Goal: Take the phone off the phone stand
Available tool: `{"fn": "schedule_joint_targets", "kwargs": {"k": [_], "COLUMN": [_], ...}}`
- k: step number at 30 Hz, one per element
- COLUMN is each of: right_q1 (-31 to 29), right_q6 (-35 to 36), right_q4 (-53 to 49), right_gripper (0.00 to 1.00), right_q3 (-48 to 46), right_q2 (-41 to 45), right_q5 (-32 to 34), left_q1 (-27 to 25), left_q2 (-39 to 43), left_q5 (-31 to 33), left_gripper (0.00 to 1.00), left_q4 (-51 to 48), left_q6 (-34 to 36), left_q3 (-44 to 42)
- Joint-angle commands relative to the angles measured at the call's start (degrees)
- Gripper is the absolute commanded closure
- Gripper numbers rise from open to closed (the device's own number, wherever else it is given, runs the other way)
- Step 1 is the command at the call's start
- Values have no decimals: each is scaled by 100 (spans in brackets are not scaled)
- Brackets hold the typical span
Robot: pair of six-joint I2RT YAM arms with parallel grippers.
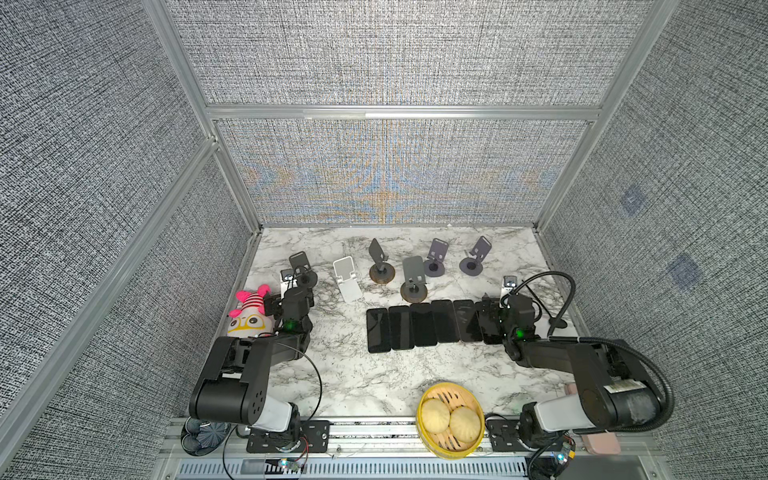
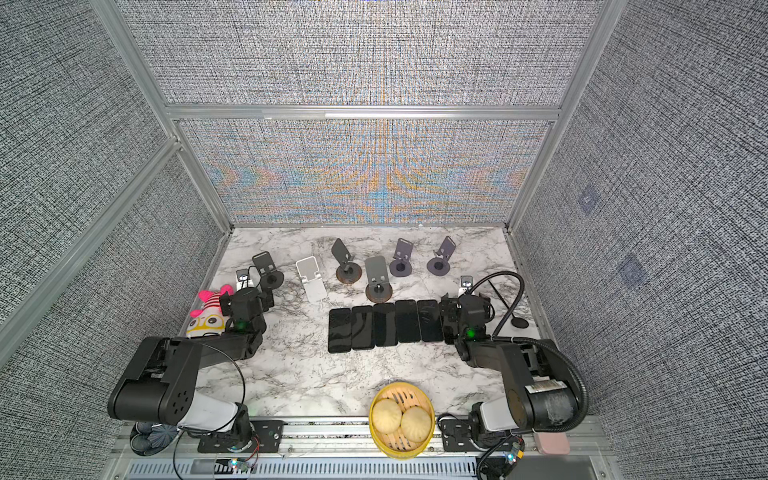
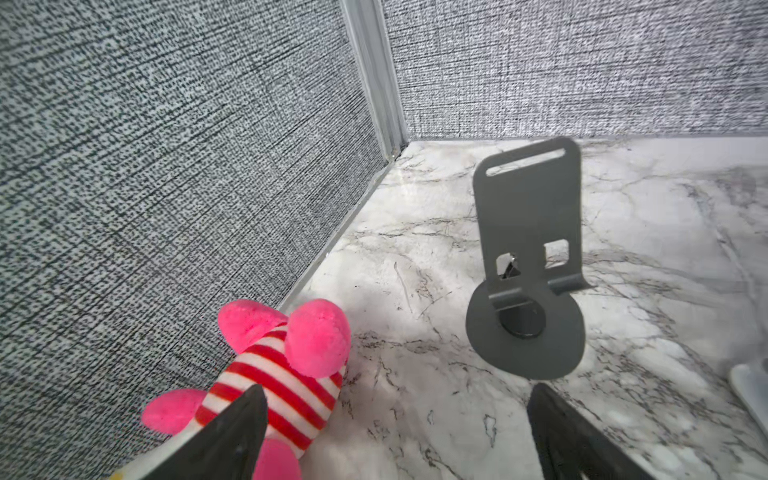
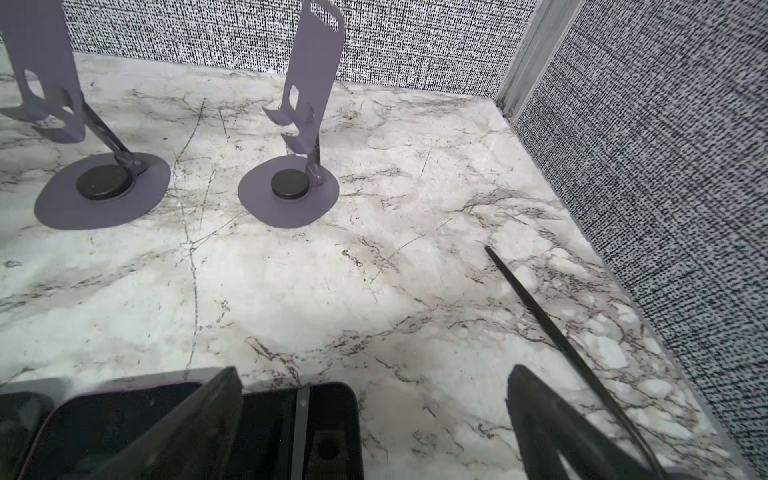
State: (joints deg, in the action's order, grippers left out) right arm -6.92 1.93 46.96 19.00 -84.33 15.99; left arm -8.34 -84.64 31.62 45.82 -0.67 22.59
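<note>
We count phones (image 1: 422, 326) flat in row on desk (image 1: 353, 382), stands (image 1: 413, 272) bare: removal seemingly finished; left fingers (image 3: 239, 432), right fingers (image 4: 195, 428) spread, empty.

Free: counter (image 1: 353, 386) between phones and bun basket, bare.
Blocked: stands (image 1: 413, 274) along back; phones (image 1: 422, 326) mid-right; toy (image 1: 249, 318) left edge.

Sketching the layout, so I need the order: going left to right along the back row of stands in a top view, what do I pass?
dark grey stand → white stand → black stand on brown base → grey stand on brown base → left purple stand → right purple stand
</note>
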Motion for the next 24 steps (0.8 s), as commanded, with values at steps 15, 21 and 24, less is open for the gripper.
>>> {"fn": "schedule_joint_targets", "kwargs": {"k": [15,21,24], "right_q1": [25,57,52], "right_q6": [13,0,-7], "right_q4": [509,487,481], "right_gripper": [1,1,1], "right_q3": [233,235,236], "right_q2": [-402,-398,-391], "right_q5": [-199,-228,-231], "left_q1": [210,372,380], "left_q2": [55,-337,-320], "left_q5": [-1041,-1519,-1475], "left_gripper": [1,1,1], "left_q4": [1236,1648,1492], "left_q6": [16,-1,-42], "left_q3": [-582,-626,-554]}}
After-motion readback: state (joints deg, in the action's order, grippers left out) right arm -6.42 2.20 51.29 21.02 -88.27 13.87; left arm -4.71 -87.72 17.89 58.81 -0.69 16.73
